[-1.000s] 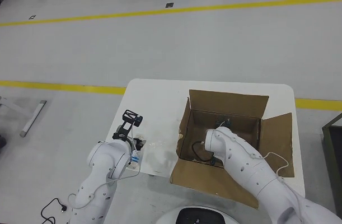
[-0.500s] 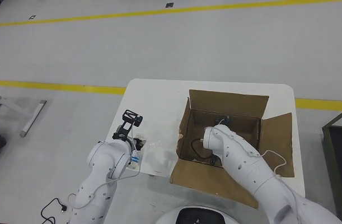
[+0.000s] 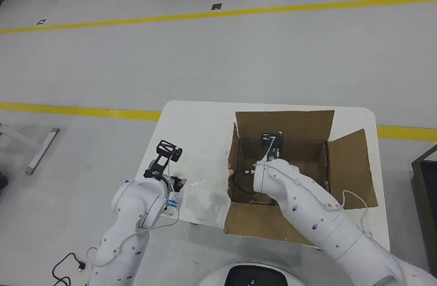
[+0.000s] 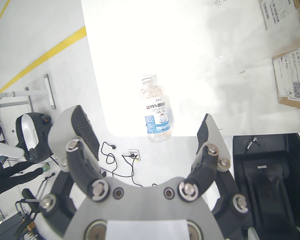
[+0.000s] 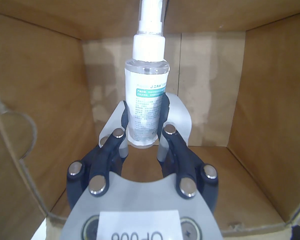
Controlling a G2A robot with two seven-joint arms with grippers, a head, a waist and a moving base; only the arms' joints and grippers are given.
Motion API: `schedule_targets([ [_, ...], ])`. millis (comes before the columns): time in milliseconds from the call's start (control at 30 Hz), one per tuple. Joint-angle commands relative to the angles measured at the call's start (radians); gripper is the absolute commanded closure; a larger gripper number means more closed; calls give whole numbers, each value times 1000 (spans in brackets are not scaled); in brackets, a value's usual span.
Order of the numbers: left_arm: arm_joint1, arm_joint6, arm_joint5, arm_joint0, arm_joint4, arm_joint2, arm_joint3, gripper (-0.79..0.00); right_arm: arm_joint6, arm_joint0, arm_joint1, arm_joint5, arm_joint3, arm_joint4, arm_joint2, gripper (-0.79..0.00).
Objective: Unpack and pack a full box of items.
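Right gripper [image 5: 145, 112] is pinching the spray bottle [image 5: 146, 93] low on its body, cap pointing away from the wrist, inside the cardboard box [image 5: 39, 88] near its far wall; can't tell if the bottle's base touches the box floor. Left gripper [image 4: 142, 118] is spread wide, holding nothing, above the clear bottle [image 4: 157, 112], which lies on its side on the desk [image 3: 197, 121] outside the box on the left arm's side, close to the desk edge. Progress, as a judgement: one bottle is out, the spray bottle is the only item seen in the box, and the box floor around it looks bare — so unpacking seems nearly done and the whole repack is left, though this could equally be the first item going back in. Hard to read: the right arm [image 3: 311, 207] covers much of the box interior from above, and some crinkled clear plastic [image 4: 215, 63] between the clear bottle and the box is lost in glare — wrap or bag, can't tell.
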Motion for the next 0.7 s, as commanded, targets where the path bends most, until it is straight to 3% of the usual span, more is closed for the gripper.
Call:
schedule_targets([
  [0, 0, 0, 0, 0, 0, 0, 0, -785, 10, -33, 37, -10, -97, -36, 34, 0],
  [200, 0, 0, 0, 0, 0, 0, 0, -785, 74, -185, 158, -74, -393, -213, 161, 0],
  [367, 0, 0, 0, 0, 0, 0, 0, -785, 194, -344, 240, -195, -647, -395, 309, 0],
  [433, 0, 0, 0, 0, 0, 0, 0, -785, 233, -398, 257, -233, -719, -427, 362, 0],
  [667, 0, 0, 0, 0, 0, 0, 0, -785, 233, -398, 257, -233, -719, -427, 362, 0],
])
